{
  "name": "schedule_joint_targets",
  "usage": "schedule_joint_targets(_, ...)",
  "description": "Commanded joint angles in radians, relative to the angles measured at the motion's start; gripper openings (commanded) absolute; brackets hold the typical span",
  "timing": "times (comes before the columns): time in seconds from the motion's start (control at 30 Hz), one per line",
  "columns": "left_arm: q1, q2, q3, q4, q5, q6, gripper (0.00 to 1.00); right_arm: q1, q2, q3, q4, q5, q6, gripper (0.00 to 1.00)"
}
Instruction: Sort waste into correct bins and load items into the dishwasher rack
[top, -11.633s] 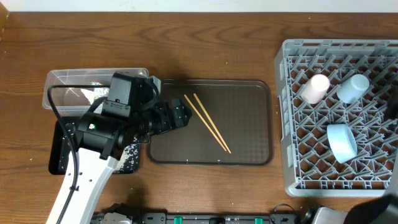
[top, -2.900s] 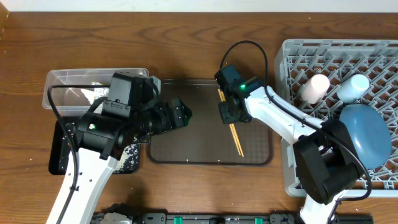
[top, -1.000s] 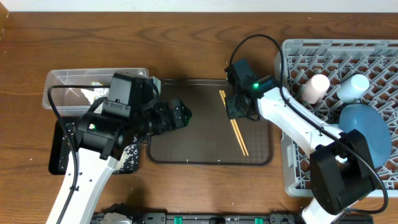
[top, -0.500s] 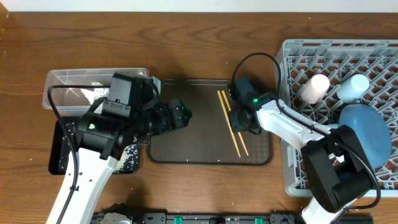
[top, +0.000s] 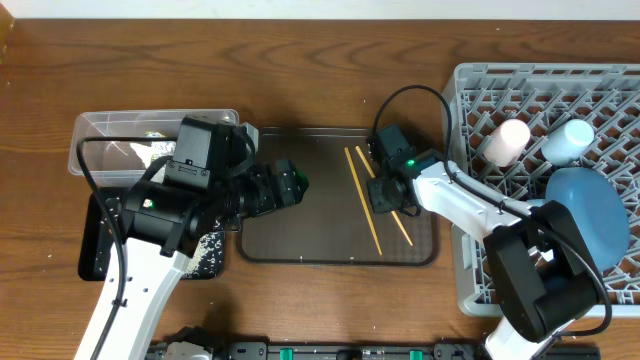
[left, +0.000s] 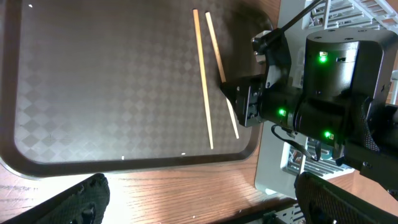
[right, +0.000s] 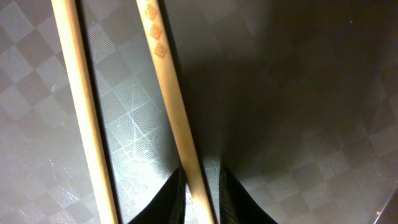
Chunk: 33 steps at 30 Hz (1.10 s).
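We see two slim, smooth wooden chopsticks on the checker-textured brown tray. Our right gripper is closing around the diamond-stamped chopstick, its fingertips cut off by the frame edge. Our left gripper hangs spread wide, empty.

Two thin wooden chopsticks lie flat on the dark brown serving tray, splaying apart toward its near edge.
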Motion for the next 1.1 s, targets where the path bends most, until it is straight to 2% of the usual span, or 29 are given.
schedule_joint_targets(0.0, 0.004, 0.002, 0.012, 0.001, 0.010, 0.014, 0.98, 0.006, 0.006, -0.011, -0.001, 0.001, 0.002, 0.13)
schedule_joint_targets(0.1, 0.004, 0.002, 0.012, 0.001, 0.010, 0.014, 0.98, 0.006, 0.006, -0.011, -0.001, -0.003, 0.021, 0.01)
schedule_joint_targets(0.43, 0.004, 0.002, 0.012, 0.001, 0.010, 0.014, 0.98, -0.002, -0.027, 0.021, -0.018, -0.040, 0.038, 0.01)
schedule_joint_targets(0.83, 0.004, 0.002, 0.012, 0.001, 0.010, 0.014, 0.98, -0.084, -0.403, 0.064, -0.173, -0.029, 0.038, 0.01)
schedule_joint_targets(1.07, 0.004, 0.002, 0.012, 0.001, 0.010, 0.014, 0.98, -0.200, -0.563, 0.064, -0.369, 0.135, 0.031, 0.01)
